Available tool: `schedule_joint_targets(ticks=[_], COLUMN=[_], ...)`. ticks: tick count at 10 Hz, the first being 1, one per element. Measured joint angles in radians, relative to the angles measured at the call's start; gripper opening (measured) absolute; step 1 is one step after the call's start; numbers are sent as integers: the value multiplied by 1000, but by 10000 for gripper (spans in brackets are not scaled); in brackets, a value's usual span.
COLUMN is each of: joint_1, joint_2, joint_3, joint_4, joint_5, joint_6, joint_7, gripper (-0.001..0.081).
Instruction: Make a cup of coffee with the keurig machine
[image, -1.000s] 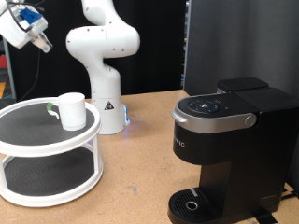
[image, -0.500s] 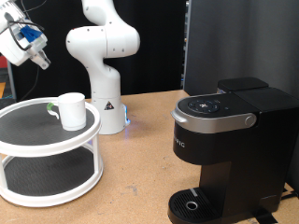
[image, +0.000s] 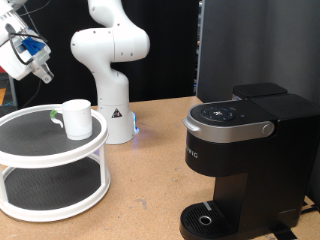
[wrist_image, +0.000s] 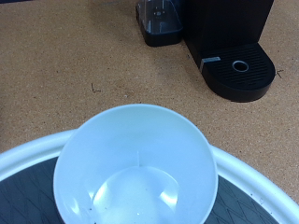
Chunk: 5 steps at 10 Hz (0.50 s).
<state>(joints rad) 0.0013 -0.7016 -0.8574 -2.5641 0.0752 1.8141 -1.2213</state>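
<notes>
- Hovering at the exterior view's upper left, the gripper (image: 42, 74) hangs in the air above the two-tier round white stand (image: 50, 150) and touches nothing; from this angle it is not possible to tell how far apart its fingers are, and nothing can be seen between them.
- Standing on the stand's dark upper tier, the cup (image: 76, 117) is upright, below the gripper and slightly toward the exterior view's right of it, with its handle pointing to the exterior view's left.
- Looking down from the wrist view, the cup (wrist_image: 136, 170) fills the middle of the picture, its white inside bare, with the stand's white rim (wrist_image: 250, 179) curving around it.
- Sitting on the brown desk (image: 150, 160) at the exterior view's right, the keurig machine (image: 245, 160) is well apart from the stand, its hinged top down and its silver-grey handle (image: 232, 128) wrapping the front.
- Showing at the machine's foot, the drip tray (image: 205, 220) carries nothing.
- Rising behind the stand, the white arm's base (image: 115, 120) is fixed to the desk, with a small blue light near its foot.
- Appearing again in the wrist view, the keurig machine (wrist_image: 229, 42) lies beyond the cup across bare desk (wrist_image: 75, 65).
</notes>
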Motion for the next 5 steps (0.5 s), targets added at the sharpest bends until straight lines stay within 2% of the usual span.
schedule_joint_targets(ticks=[5], joint_1=[0], joint_2=[34], joint_3=[-10], joint_4=[-29], joint_5=[-3], joint_6=[68], joint_7=[-22], gripper=[7])
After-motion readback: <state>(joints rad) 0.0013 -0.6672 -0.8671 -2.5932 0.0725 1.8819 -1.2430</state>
